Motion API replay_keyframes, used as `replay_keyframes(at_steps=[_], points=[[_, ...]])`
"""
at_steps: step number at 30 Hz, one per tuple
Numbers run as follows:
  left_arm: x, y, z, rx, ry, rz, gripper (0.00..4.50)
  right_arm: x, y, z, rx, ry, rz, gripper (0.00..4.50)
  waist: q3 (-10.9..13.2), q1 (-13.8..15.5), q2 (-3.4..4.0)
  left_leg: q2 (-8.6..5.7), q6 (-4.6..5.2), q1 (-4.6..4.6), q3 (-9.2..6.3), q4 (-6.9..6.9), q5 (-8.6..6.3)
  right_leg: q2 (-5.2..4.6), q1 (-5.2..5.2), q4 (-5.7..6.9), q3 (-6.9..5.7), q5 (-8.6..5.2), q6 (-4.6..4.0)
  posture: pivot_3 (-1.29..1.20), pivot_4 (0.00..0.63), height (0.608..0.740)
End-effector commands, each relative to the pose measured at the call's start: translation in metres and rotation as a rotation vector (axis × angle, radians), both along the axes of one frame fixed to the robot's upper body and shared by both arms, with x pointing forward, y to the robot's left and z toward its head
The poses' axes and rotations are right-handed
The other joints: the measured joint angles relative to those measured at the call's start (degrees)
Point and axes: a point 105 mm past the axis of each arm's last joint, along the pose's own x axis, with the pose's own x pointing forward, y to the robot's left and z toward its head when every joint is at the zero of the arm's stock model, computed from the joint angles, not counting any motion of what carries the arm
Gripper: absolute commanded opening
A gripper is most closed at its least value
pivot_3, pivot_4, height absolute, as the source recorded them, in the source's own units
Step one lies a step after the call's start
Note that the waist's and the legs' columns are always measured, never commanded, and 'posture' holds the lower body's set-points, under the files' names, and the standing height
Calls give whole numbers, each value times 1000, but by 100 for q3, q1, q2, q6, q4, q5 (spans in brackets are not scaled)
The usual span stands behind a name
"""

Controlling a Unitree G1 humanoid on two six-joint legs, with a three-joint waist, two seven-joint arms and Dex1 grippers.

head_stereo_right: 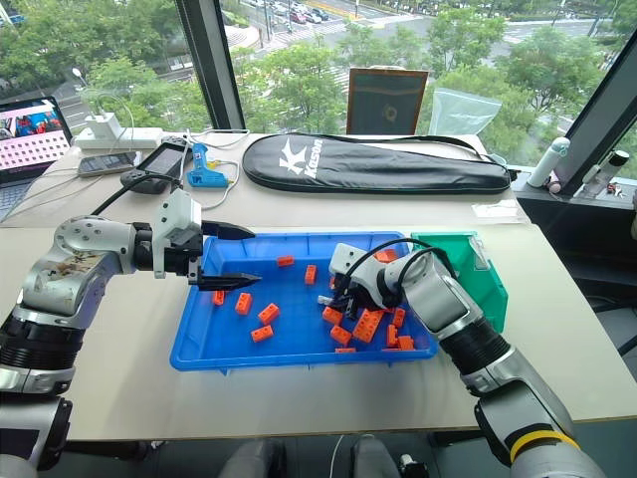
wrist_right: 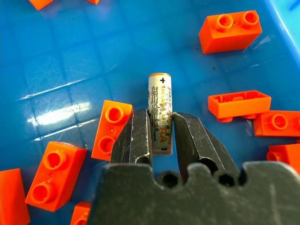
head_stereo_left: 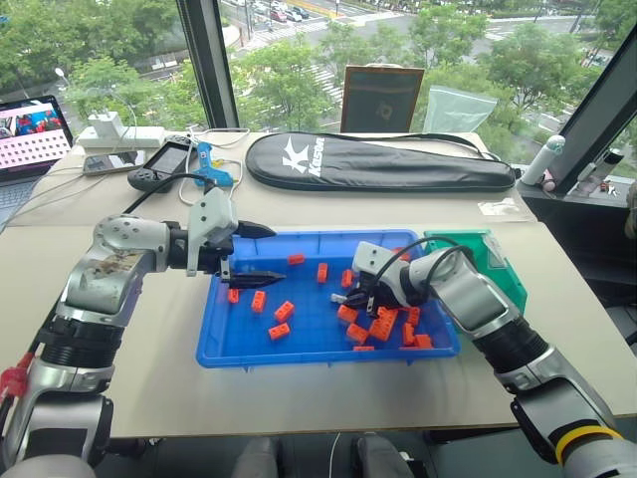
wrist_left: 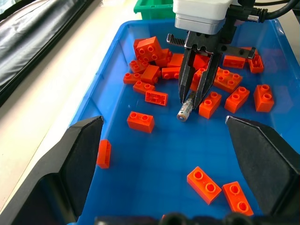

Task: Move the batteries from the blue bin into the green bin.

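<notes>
Your right gripper (wrist_right: 161, 133) has its fingers clamped on a battery (wrist_right: 160, 112), sitting right-center of the blue bin (head_stereo_left: 239, 344) among the orange bricks (head_stereo_left: 284, 311), mid-frame in the left eye view. Your left gripper (head_stereo_left: 261, 255) hangs over the bin's upper-left part, fingers spread wide and empty. The green bin (head_stereo_left: 498, 261) is touching the blue one's right end.

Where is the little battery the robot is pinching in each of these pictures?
Head views: battery hidden behind the right gripper in the blue bin.
Left wrist view: battery between the far fingers.
Right wrist view: battery clamped, centre.
Shared landmark: orange bricks.
</notes>
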Motion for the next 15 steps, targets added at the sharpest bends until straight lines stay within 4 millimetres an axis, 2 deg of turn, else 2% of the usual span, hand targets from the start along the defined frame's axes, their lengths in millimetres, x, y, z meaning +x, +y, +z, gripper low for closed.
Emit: replay_keyframes(at_steps=[1, 3, 5, 7, 8, 9, 10, 12, 13, 15], points=[[-1, -4, 12, -2, -52, -24, 4500, 3, -8, 56, 109, -89, -10, 386, 0, 4, 0, 0, 0, 0, 0, 0, 0, 0, 0, 0, 0, 0, 0, 0, 150, 740], [-1, -5, 13, -14, -49, -28, 4500, 7, -24, 85, 169, -130, -64, 386, 0, 7, 0, -1, 0, 0, 0, 0, 0, -2, 0, 0, 0, 0, 0, 0, 150, 740], [-1, -6, 13, -22, -49, -30, 4500, 10, -40, 104, 195, -165, -113, 386, 0, 24, 0, -1, 0, -1, 1, 0, 0, -3, 0, -1, 0, 0, 0, 0, 150, 740], [-1, -8, 13, -33, -45, -31, 4500, 13, -62, 116, 185, -194, -182, 386, 0, 45, 0, -1, 0, -1, 0, 0, 0, -4, 2, -5, -2, 0, 0, 0, 150, 740], [0, -9, 14, -38, -43, -33, 4500, 16, -80, 121, 163, -217, -238, 386, 0, 55, 0, -1, 0, 0, 1, -1, -1, -4, 4, -7, -2, 0, 0, 0, 150, 740], [0, -10, 14, -41, -41, -34, 4500, 17, -92, 124, 148, -231, -274, 386, 0, 67, -1, -1, 0, -1, 1, -1, -1, -4, 5, -9, -3, 0, 0, 0, 150, 740], [1, -11, 14, -48, -29, -29, 4500, 18, -117, 130, 130, -252, -352, 386, 0, 72, -1, -5, 0, -1, 2, -1, -1, -8, 5, -10, -3, 0, 0, 0, 150, 740], [3, -13, 15, -63, -19, -23, 4500, 16, -149, 135, 104, -270, -449, 386, 2, 100, -2, -10, 0, -2, 4, -1, -1, -13, 5, -11, -1, 0, 0, 0, 150, 740], [4, -15, 16, -75, -21, -23, 4500, 12, -165, 132, 83, -264, -489, 386, 2, 112, -2, -10, 0, -2, 4, -1, -1, -14, 4, -13, -1, -1, 0, 0, 150, 740], [5, -18, 19, -93, -18, -23, 4500, 3, -183, 124, 58, -233, -536, 386, 1, 129, -2, -12, 0, -2, 5, -3, -1, -16, 5, -15, -1, -1, 1, 0, 150, 740]])
